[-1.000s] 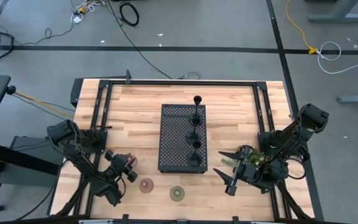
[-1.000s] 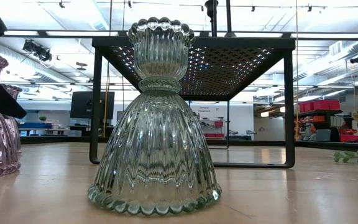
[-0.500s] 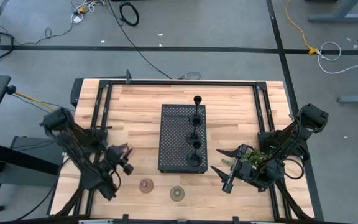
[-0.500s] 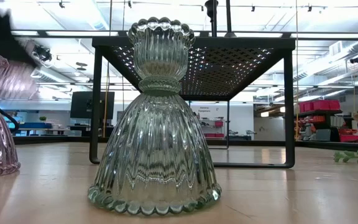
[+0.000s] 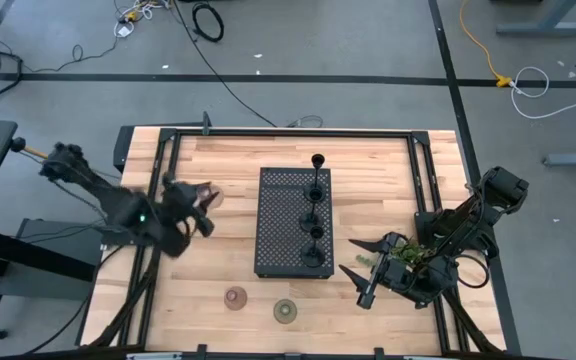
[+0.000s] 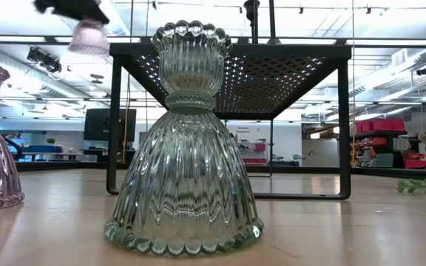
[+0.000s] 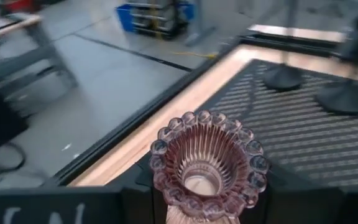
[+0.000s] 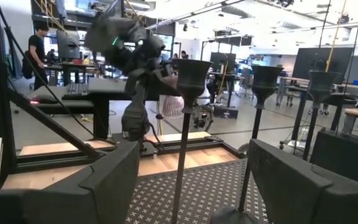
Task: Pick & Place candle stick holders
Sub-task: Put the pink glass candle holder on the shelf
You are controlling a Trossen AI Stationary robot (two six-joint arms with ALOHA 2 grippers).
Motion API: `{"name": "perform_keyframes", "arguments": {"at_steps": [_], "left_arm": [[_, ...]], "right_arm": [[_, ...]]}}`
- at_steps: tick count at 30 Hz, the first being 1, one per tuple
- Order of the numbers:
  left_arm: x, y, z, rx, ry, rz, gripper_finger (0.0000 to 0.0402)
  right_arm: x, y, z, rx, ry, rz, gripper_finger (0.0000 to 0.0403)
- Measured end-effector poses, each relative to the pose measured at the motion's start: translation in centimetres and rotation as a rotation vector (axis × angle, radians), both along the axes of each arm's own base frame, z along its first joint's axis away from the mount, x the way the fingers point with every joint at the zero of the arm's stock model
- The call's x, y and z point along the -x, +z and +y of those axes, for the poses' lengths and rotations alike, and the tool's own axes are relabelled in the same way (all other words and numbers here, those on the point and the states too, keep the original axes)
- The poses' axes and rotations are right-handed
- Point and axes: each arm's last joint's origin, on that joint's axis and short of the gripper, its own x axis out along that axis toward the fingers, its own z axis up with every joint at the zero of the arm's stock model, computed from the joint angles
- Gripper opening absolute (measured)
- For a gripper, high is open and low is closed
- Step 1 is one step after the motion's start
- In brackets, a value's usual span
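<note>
My left gripper (image 5: 200,200) is shut on a pinkish glass holder (image 7: 207,163) in the air, left of the black perforated tray (image 5: 280,225). It shows high up in the low view (image 6: 89,37). A second pinkish holder (image 5: 235,297) and a green one (image 5: 286,311) stand on their wide bases near the table's near edge. Several black stemmed holders (image 5: 314,232) stand in a row on the tray. My right gripper (image 5: 356,286) is open and empty, right of the tray's near end. My left gripper pinches the pinkish holder between its two fingers (image 7: 126,200), on the ribbed body just below the beaded cup (image 7: 185,211). The fingers come from the side, tipped a little downward. The holder is lifted clear of the table, with its open cup toward the wrist and its bell base (image 6: 87,50) hanging below.
The tray stands on thin legs (image 6: 114,125) above the wooden table. A green plant sprig (image 5: 393,255) lies by my right gripper. Black rails (image 5: 158,160) run along the table's left, right and far sides. People stand in the room beyond (image 8: 37,46).
My left gripper has risen and gone toward the table's far edge, carrying the pinkish holder from the table's near left up beside the tray. The holder is now lifted clear of the table. The other two glass holders have stayed in place.
</note>
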Motion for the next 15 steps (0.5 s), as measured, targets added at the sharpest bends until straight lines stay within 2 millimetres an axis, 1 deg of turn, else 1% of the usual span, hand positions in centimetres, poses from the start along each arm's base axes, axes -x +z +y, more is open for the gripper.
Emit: {"name": "perform_keyframes", "arguments": {"at_steps": [4, 7, 11, 15], "left_arm": [[-3.0, 2.1, 1.4, -0.022, -0.176, 0.032, 0.0130], [-4.8, 2.9, 3.3, -0.049, -0.256, 0.029, 0.0130], [-7.1, 2.1, 6.4, -0.024, -0.289, 0.082, 0.0130], [-10.0, 1.0, 8.8, 0.036, -0.400, 0.052, 0.0130]], "right_arm": [[0.0, 0.0, 0.0, -0.001, 0.001, -0.001, 0.0299], [0.0, 0.0, 0.0, -0.010, 0.002, -0.005, 0.0299], [0.0, 0.0, 0.0, -0.014, 0.009, -0.009, 0.0299], [0.0, 0.0, 0.1, -0.024, 0.015, -0.014, 0.0299]]}}
